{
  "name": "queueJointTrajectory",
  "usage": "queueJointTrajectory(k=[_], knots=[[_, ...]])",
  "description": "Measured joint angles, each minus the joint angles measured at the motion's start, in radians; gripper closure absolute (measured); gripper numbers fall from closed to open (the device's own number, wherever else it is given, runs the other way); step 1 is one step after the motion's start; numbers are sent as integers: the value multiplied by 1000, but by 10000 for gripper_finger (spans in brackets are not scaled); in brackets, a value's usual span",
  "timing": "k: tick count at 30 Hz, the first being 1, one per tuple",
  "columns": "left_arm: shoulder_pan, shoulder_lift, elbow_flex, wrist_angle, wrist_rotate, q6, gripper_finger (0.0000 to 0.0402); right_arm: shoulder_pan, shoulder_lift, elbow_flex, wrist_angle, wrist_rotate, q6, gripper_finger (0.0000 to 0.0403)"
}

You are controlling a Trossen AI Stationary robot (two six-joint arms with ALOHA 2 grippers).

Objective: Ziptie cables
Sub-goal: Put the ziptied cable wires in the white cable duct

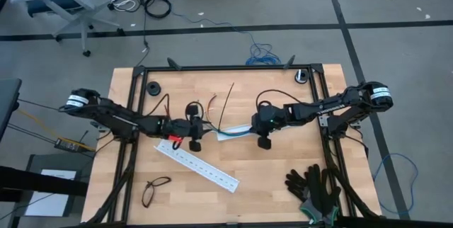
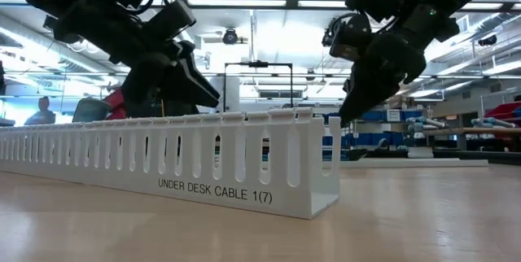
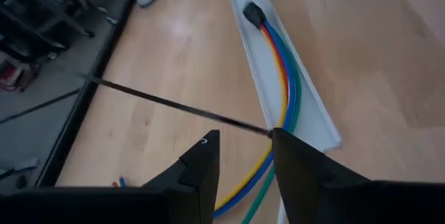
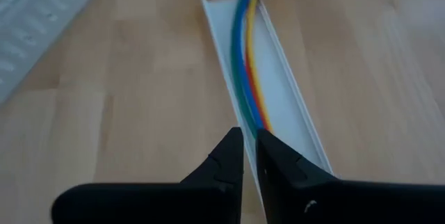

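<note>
Wooden table (image 1: 269,171): cables (image 3: 281,78) between both pincers.

My two arms were dark and jointed, with white bands near each shoulder and thick black cords alongside. My fingers (image 3: 201,165) were matt black and wedge-shaped, tapering to narrow tips.

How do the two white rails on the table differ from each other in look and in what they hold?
The perforated rail has rows of slots along it, lies slanted on the near part of the table and holds nothing that I can see. The flat rail has plain smooth walls, lies between the two grippers and carries the cables along its channel. In the high view the perforated rail looks clearly longer. Both are white, straight and rest on the wooden table.
</note>
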Motion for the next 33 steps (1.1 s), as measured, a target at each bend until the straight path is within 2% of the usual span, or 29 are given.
queueJointTrajectory(k=[3,6,11,17,23,33], knots=[[39,1,48,-122,57,16,294,1,0,0,8,0,-43,361],[90,1,142,-323,106,37,289,-10,0,0,1,2,-55,342],[169,28,295,-554,257,138,286,-35,0,0,-38,8,-69,321],[232,176,396,-670,332,241,286,-50,0,0,-84,9,-69,314],[251,343,502,-748,393,282,286,-50,1,0,-99,9,-69,314],[275,534,688,-1000,396,368,286,-50,1,0,-111,8,-79,305]])
